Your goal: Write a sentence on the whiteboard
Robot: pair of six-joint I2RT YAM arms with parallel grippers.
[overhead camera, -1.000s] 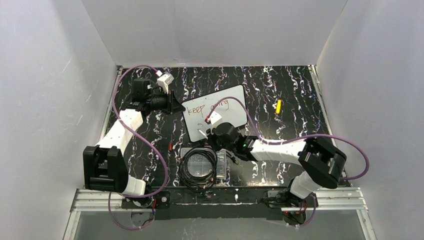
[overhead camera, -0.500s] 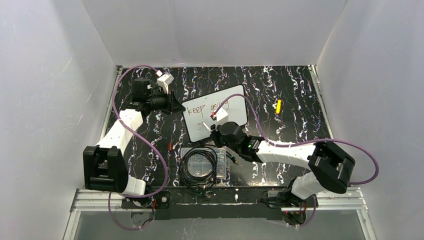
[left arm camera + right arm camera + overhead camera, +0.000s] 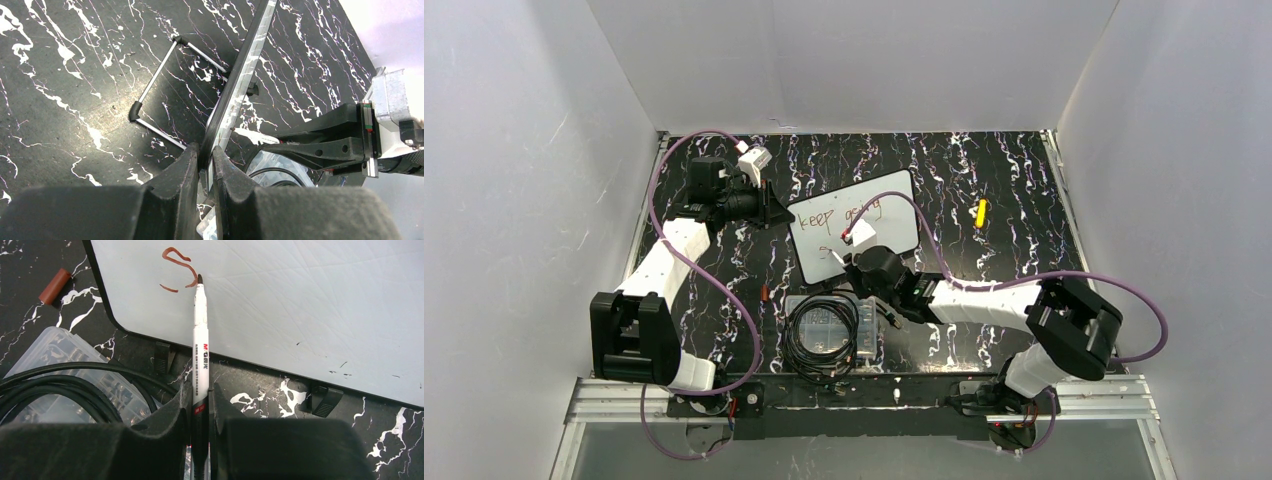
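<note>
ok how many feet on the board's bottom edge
2. One foot sits under the board's rounded corner, by the marker; the other foot is further along that edge. More may lie beyond the frame.

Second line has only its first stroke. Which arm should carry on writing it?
Right. The right gripper is shut on the marker, its tip at the red-brown stroke on the whiteboard. The left gripper is clamped on the board's edge, apparently steadying it.

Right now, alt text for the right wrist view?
The right gripper clamps a white marker, tip on the whiteboard at the end of a reddish-brown curly stroke. A brown cap and a clear box lie at left.
</note>
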